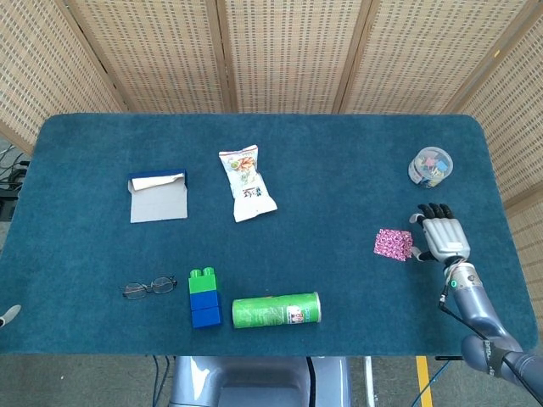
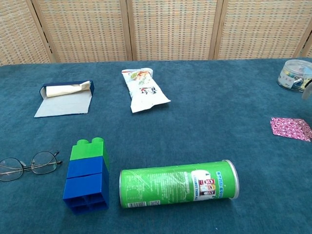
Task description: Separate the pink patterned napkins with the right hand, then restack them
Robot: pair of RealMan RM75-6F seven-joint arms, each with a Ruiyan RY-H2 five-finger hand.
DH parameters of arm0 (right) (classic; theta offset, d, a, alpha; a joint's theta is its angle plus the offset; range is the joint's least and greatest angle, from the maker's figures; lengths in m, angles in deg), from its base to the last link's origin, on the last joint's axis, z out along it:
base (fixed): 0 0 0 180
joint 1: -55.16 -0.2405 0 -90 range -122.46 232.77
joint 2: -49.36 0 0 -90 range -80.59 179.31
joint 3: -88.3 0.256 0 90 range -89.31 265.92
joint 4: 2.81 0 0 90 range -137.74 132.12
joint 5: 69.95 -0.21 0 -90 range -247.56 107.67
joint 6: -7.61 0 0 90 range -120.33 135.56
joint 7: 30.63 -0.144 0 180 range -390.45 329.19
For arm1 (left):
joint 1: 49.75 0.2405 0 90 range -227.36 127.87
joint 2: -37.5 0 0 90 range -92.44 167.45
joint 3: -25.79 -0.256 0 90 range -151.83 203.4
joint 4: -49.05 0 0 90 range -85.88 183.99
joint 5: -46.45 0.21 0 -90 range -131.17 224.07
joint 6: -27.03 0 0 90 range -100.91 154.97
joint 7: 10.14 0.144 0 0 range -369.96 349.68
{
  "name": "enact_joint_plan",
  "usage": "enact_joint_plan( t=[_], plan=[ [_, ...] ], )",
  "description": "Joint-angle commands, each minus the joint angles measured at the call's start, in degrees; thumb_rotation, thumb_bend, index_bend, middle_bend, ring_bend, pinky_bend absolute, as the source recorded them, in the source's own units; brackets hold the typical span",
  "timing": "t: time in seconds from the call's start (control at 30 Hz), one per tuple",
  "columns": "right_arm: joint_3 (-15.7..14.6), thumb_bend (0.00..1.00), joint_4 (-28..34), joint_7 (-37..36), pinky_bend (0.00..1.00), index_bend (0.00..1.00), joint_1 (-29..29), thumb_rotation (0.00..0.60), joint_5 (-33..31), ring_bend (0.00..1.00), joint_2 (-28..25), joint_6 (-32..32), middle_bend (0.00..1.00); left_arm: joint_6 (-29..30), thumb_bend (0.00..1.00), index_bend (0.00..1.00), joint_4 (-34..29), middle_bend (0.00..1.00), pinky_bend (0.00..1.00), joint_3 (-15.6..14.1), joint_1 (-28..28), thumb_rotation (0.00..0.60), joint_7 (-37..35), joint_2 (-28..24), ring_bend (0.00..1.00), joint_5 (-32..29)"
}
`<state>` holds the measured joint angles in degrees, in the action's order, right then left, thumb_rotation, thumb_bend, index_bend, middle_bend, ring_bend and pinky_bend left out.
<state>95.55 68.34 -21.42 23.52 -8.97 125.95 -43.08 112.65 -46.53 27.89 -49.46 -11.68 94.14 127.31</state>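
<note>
My right robot hand [image 1: 442, 236] sits near the right edge of the desk [image 1: 339, 170], palm down with its fingers spread apart and nothing held in it. It lies just beside the pink patterned napkins [image 1: 393, 244], on their right; whether my thumb side touches their edge I cannot tell from the head view. In the chest view only a sliver of the hand shows at the right border, above the napkins [image 2: 290, 128], which lie flat on the blue cloth as a single small square stack.

Only a fingertip of my left robot hand appears, at the left edge of the head view.

Behind my right hand, toward the far right corner, stands a clear round tub [image 1: 430, 165] filled with coloured bits. Near the middle of the desk lies a white snack bag [image 1: 246, 182], and to its left an open blue box [image 1: 158, 196] with a grey flap. Along the near edge a green canister [image 1: 277, 310] lies on its side, just beside a stack of green and blue blocks [image 1: 204, 297], with a pair of glasses [image 1: 148, 287] further left.
</note>
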Motion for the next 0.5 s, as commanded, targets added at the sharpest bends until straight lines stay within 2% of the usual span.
enact_joint_plan(
  t=[0.03, 0.3, 0.5],
  plan=[
    [1.0, 0.36, 3.6, -2.9, 0.00, 0.26, 3.4, 0.600, 2.9, 0.00, -1.7, -7.1, 0.12, 0.2, 0.05, 0.10, 0.3, 0.00, 0.00, 0.0, 0.1, 0.600, 0.2, 0.4, 0.00, 0.2],
    [0.5, 0.37, 7.6, -7.7, 0.00, 0.26, 9.8, 0.600, 10.9, 0.00, -2.8, -22.0, 0.13, 1.4, 0.06, 0.10, 1.3, 0.00, 0.00, -0.3, 0.1, 0.600, 0.4, 2.0, 0.00, 2.2],
    [-0.8, 0.37, 10.7, -9.2, 0.00, 0.26, 13.8, 0.600, 15.2, 0.00, -4.0, -28.8, 0.13, 2.2, 0.06, 0.10, 2.4, 0.00, 0.00, -0.7, 0.1, 0.600, 0.1, 3.5, 0.00, 4.0]
  ],
)
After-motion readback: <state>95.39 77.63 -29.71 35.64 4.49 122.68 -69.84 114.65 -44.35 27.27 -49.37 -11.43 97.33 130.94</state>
